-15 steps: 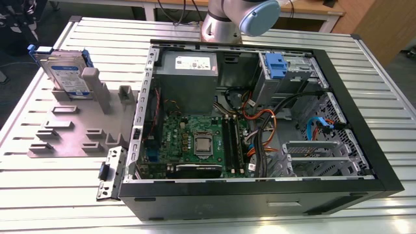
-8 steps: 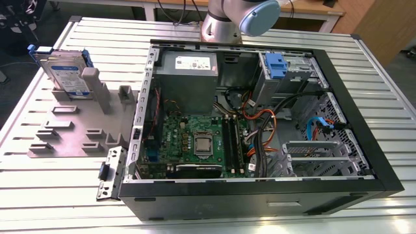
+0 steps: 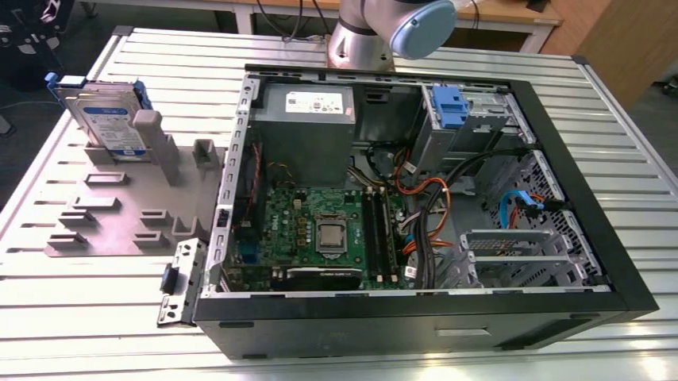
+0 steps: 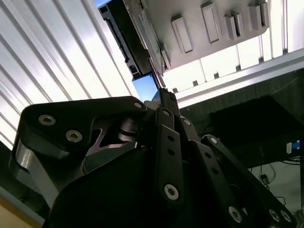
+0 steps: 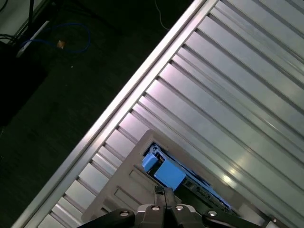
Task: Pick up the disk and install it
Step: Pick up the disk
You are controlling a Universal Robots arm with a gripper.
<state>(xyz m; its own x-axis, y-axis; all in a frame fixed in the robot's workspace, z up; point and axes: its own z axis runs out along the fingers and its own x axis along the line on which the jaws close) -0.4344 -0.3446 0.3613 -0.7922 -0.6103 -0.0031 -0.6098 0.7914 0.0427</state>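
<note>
The disk stands on edge in a grey holder on the surface, at the exterior view's left. Its long axis is upright, label facing the camera. The fingers are pressed together and empty, aimed at the disk's blue end, apart from it.

Place: robotics lab or workshop.
Bench: my slatted aluminium table.
On it: opened computer case.
Twelve o'clock: wooden desk.
</note>
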